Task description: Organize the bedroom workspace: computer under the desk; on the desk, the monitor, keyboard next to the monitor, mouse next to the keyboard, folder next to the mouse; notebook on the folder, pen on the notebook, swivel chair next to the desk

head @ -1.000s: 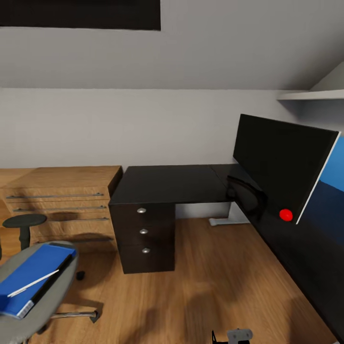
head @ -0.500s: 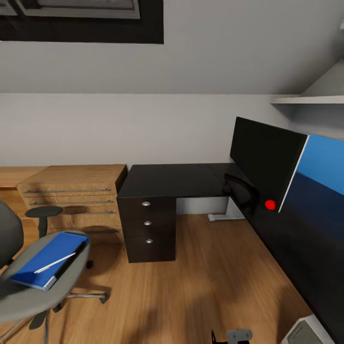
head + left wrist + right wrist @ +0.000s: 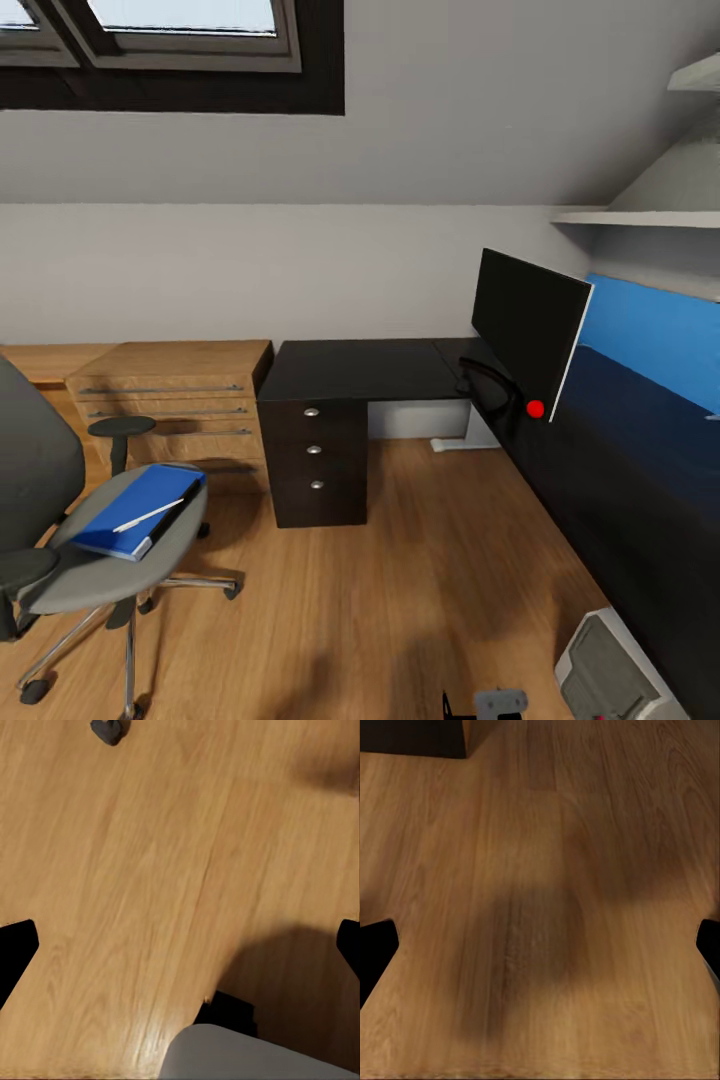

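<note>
Grey padding marks the swivel chair [image 3: 70,560] at the far left of the head view, and on its seat lies the blue folder [image 3: 135,497] with the pen [image 3: 155,512] resting loose across its cover; the likeliest trouble, I judge, is that thin stick rolling off to the floor if the folder is tilted or the chair nudged on its casters. Further right stands the table [image 3: 355,368], its black top bare near the drawer pedestal, and the monitor [image 3: 525,325] stands on its right-hand run. Both wrist views look down at wooden floor with each gripper spread wide and holding nothing: left gripper [image 3: 180,952], right gripper [image 3: 540,952]. Against the earlier pictures the whole head view has shifted: the camera has pulled back, so more of the chair, a window and a pale box at lower right now show.
</note>
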You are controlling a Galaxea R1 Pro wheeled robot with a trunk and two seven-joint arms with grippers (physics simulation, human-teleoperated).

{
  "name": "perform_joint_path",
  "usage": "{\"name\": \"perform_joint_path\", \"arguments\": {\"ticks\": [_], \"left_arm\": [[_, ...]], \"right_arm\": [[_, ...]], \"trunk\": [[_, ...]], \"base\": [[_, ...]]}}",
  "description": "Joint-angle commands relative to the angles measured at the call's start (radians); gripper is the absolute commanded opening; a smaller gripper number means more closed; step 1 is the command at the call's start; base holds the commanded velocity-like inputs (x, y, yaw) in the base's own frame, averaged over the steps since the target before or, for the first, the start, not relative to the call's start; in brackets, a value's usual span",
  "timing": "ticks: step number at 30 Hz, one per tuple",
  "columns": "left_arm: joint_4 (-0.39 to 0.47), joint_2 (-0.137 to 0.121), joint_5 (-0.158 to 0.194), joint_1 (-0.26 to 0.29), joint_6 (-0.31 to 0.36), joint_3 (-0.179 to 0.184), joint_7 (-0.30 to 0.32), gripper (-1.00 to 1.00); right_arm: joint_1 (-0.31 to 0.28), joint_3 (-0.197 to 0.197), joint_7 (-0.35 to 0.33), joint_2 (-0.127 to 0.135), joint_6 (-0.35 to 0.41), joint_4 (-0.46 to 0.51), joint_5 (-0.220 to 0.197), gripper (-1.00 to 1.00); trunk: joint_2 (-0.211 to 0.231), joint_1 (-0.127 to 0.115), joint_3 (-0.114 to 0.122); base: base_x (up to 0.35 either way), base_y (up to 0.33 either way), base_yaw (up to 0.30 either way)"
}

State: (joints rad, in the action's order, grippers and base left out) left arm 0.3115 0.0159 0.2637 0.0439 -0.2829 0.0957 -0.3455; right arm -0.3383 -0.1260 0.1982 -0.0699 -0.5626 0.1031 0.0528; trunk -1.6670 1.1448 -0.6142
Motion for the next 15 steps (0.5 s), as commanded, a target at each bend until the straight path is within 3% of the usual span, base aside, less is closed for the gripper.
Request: {"name": "perform_joint_path", "arguments": {"ticks": [1, 15], "left_arm": [[0.0, -0.001, 0.009, 0.001, -0.004, 0.009, -0.006, 1.0], [-0.001, -0.001, 0.009, 0.001, -0.004, 0.007, -0.003, 1.0]], "right_arm": [[-0.001, -0.006, 0.01, 0.0, 0.0, -0.001, 0.006, 1.0], [-0.001, -0.007, 0.01, -0.001, 0.0, -0.001, 0.006, 1.0]], "trunk": [[0.007, -0.005, 0.001], [0.007, -0.005, -0.019]], "base": [[-0.253, -0.047, 0.0], [-0.037, -0.008, 0.0]]}}
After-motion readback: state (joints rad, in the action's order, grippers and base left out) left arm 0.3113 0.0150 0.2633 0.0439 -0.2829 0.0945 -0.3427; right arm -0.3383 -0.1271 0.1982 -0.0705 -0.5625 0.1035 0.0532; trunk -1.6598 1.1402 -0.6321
